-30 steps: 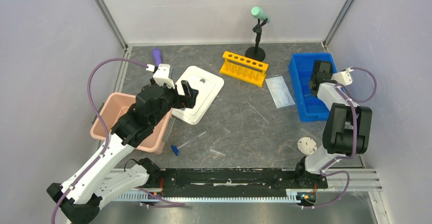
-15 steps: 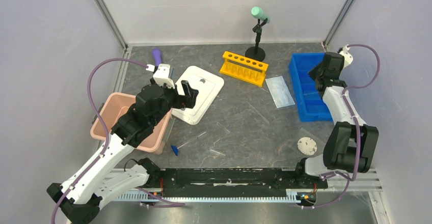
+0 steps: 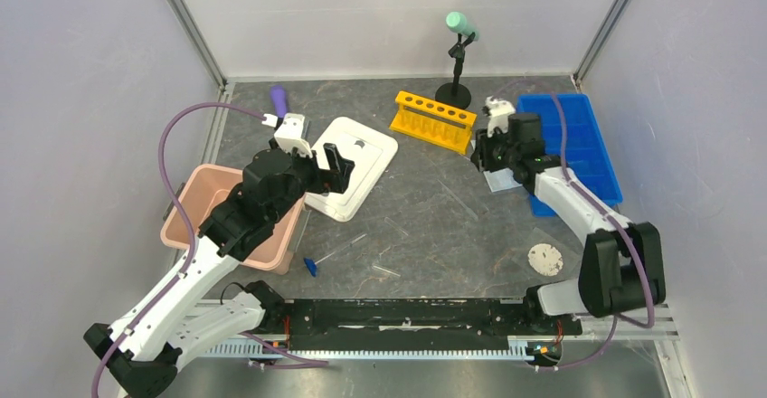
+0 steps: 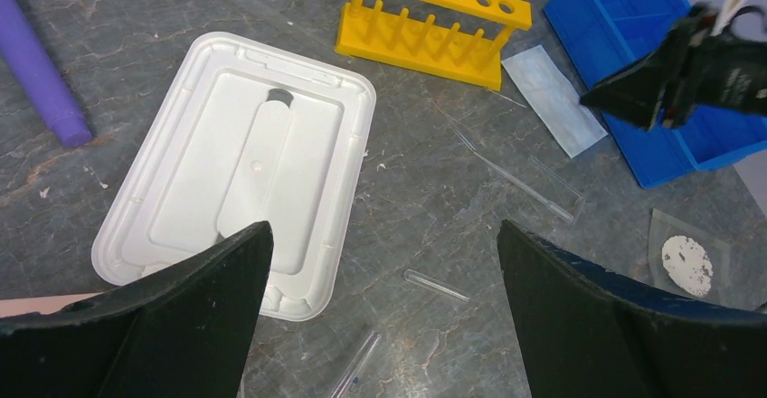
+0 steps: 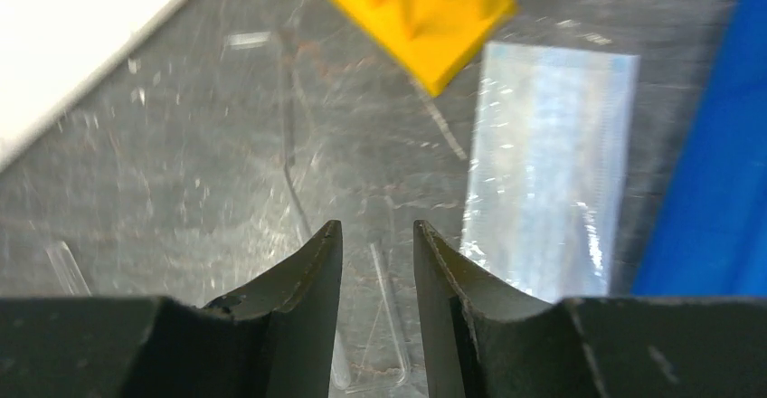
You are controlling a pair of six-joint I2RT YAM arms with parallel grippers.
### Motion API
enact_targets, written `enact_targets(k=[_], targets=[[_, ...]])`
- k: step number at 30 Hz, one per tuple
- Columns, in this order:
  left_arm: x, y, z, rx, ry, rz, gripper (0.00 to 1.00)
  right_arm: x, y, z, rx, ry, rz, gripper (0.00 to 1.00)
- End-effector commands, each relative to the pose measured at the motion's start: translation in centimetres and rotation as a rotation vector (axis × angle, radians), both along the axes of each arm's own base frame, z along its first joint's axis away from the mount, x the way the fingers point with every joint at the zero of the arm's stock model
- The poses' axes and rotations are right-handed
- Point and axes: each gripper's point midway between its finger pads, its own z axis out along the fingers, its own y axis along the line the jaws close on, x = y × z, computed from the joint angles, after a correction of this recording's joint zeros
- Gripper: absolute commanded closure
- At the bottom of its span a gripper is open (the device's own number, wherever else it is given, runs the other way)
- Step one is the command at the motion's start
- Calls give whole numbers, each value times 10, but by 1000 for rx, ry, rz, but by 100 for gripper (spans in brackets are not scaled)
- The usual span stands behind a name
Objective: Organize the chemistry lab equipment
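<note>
Nearest the arm bases, a blue-capped clear tube (image 3: pixel 314 264) lies flat on the grey stone-pattern desk (image 3: pixel 434 235), with a short clear tube (image 3: pixel 386 271) near it on the right. A square clear plastic bag with a white disc (image 3: pixel 544 259) rests at the near right, well apart from both.

A pink plastic bin (image 3: pixel 192 201) sits at the left edge of the desk. The left hand (image 3: pixel 330 167) hangs over the near edge of a white moulded plastic tray (image 3: pixel 366 154). Its jaws are spread fully and hold nothing.

In the left wrist view, thin clear tubes (image 4: pixel 517 181) lie loose at mid-desk.

The right hand (image 3: pixel 488 156) hangs low at the left edge of a pale blue rectangular face mask (image 5: pixel 547 172), which lies flat. Its jaws stand a narrow gap apart, with nothing between them. A thin clear tube lies on the desk below that gap.

Farther back:
- A yellow test-tube rack (image 3: pixel 434 119) stands just beyond the mask.
- A blue plastic bin (image 3: pixel 583 140) sits just to the right of the mask.
- A purple cylinder (image 3: pixel 279 100) lies at the far left.
- A black stand with a mint-green top (image 3: pixel 456 63) is upright at the rear.
</note>
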Motion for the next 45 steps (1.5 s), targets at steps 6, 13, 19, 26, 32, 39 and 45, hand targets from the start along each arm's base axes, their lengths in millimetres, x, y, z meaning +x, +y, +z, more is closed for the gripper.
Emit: enact_targets(k=[6,13,19,26,32,39,45], targets=[[0,-2,8,0,-33,-15,0,-24,34,-64,-279,174,282,57],[0,-1,8,0,-34,-15,0,-38,47,-85,-340,234,366,57],[1,-1,9,1,-35,-10,0,-44,51,-94,-378,265,388,59],[0,-1,9,-1,-36,-12,0,-46,53,-98,-379,275,399,60],[0,-2,8,-2,-33,-17,0,-52,57,-109,-387,316,416,61],[0,-2,8,-4,-32,-18,0,-54,60,-115,-388,332,417,64],[0,-2,8,-3,-32,-18,0,-54,63,-114,-368,331,410,83]])
